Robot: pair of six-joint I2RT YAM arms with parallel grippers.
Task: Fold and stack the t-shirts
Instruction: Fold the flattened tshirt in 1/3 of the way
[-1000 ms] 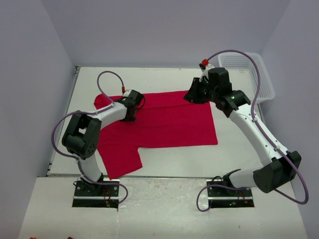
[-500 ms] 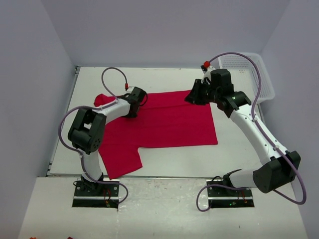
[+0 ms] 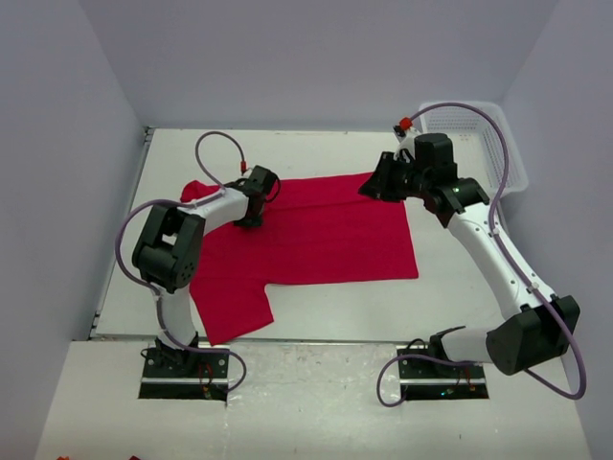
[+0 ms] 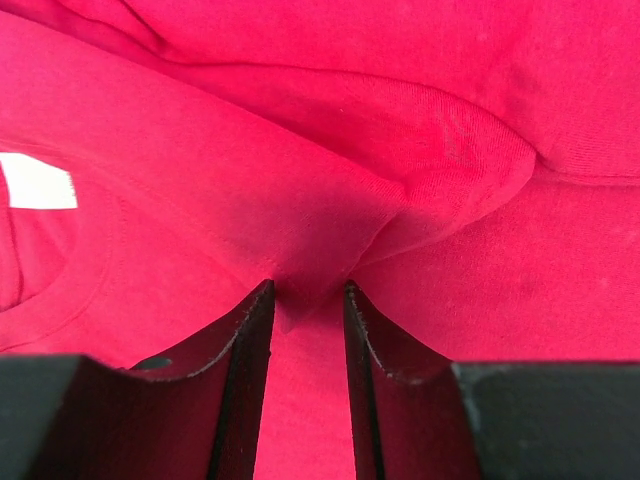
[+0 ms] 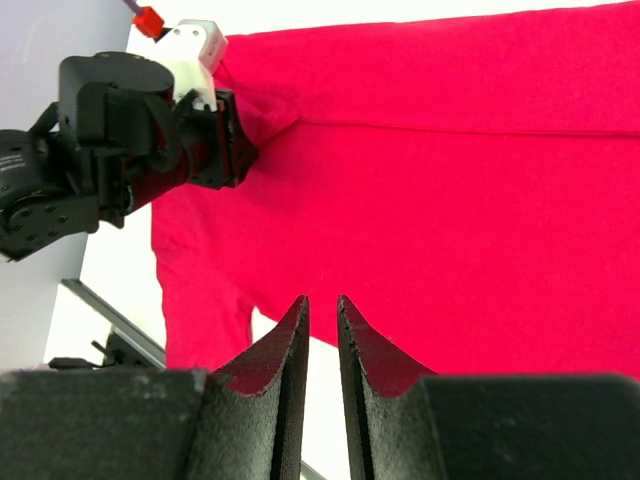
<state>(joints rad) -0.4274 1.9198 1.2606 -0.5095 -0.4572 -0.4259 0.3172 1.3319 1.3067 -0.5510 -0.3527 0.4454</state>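
T-shirt (image 3: 316,235): laid on table (image 3: 450,287), centre; one sleeve extended toward near-left edge.
Basket (image 3: 479,129): placed at far-right table corner, apart from t-shirt.
Left gripper (image 4: 308,290): set on t-shirt's far-left part, near neck label (image 4: 38,182).
Right gripper (image 3: 375,187): positioned at t-shirt's far-right corner.

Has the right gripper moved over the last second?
Yes, a little. The right gripper has shifted right, toward the basket, and is over the far right corner of the t-shirt.

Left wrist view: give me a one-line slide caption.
Left gripper part open at a raised fold of the red t-shirt, white neck label at left.
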